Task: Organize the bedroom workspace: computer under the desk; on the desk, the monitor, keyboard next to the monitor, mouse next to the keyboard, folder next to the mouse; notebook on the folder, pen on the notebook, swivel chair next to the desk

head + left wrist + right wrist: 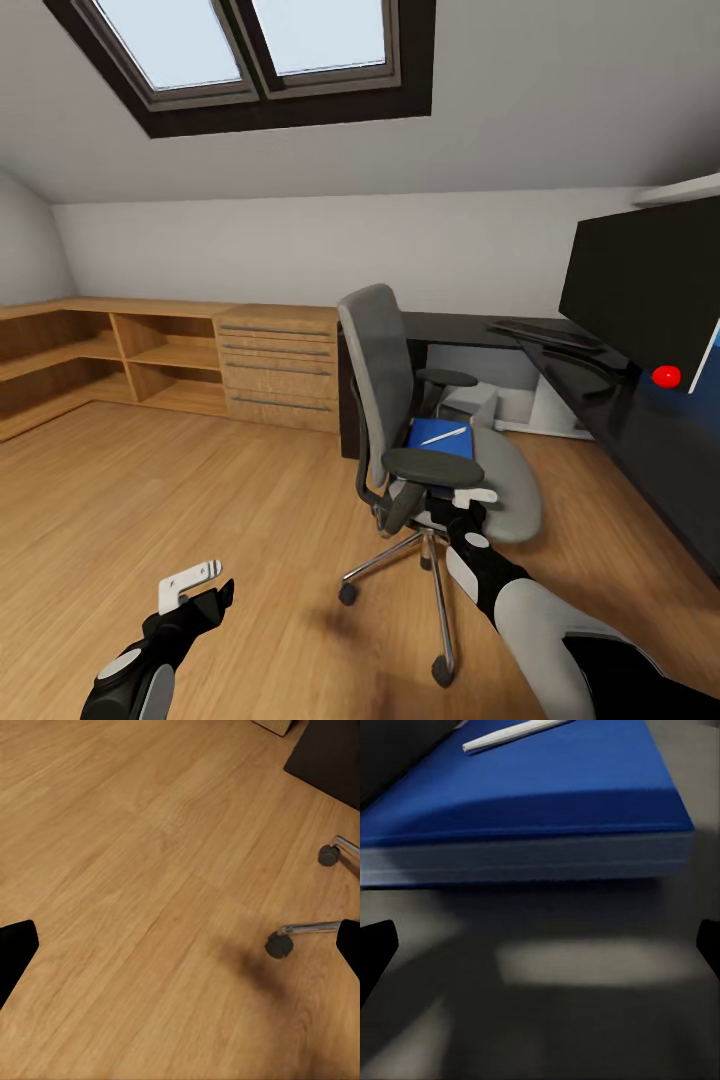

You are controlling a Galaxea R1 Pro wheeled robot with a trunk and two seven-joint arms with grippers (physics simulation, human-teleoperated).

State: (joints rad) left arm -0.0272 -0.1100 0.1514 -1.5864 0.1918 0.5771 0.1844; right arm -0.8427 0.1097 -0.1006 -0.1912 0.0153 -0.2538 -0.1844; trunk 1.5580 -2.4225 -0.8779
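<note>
Swivel chair (420,440): stands on the wooden floor (200,500) just beside the tabletop (640,420), its grey seat turned toward the desk.
Folder (532,802): lies flat on the chair seat, behind the near black armrest (432,466).
Pen (514,735): slim and white, lying slantwise on top of the blue cover.
Monitor (640,290): upright on the tabletop, beyond the chair.
Keyboard (545,335): on the tabletop before the monitor.
Right pincer (540,945): released, fingers spread wide, low over the chair seat just short of the folder's pale edge.
Left pincer (180,945): released, over bare floor near the chair's casters (279,943).
Computer: possibly the pale box under the tabletop behind the chair; too hidden to tell.
</note>
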